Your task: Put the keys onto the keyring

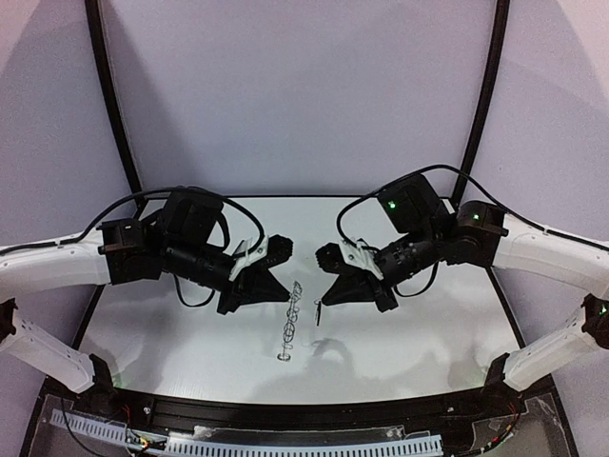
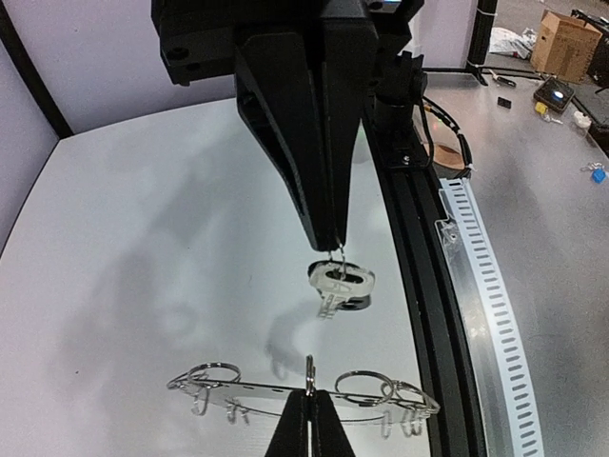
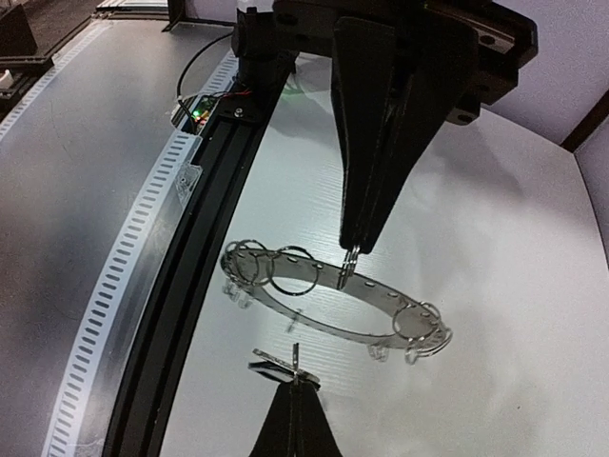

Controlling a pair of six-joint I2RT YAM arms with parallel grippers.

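Where the two arms meet: over the middle of the bench (image 1: 190,333), tips facing each other, near but apart.
Left end effector (image 2: 309,400): closed, fingertips pinching the keyring (image 3: 381,293) at its rim.
Right end effector (image 3: 296,379): closed, tips pinching the key (image 2: 340,278) by the thin metal loop at its head.
Keyring, form: large flat grey ring with a wide centre hole; seen nearly edge-on from above, between the two end effectors.
Wire loops (image 2: 215,373): several clipped round the ring's rim, bunched toward both ends in the left wrist view.
Key, form: tiny, pale oval head, short toothed stem pointing down.
Key, place: dangles under the right arm's tips, just beside the keyring, a gap between them; not threaded on.
Contact with bench: none for key or ring; both are held up clear of it.
Bench surface: white, matte, faint shadows of both arms.
Rail (image 2: 428,286): black, along the near edge; perforated pale strip (image 2: 476,286) just outside it.
Surround: pale lilac walls (image 1: 304,95), black curved poles (image 1: 110,95) at the back corners.
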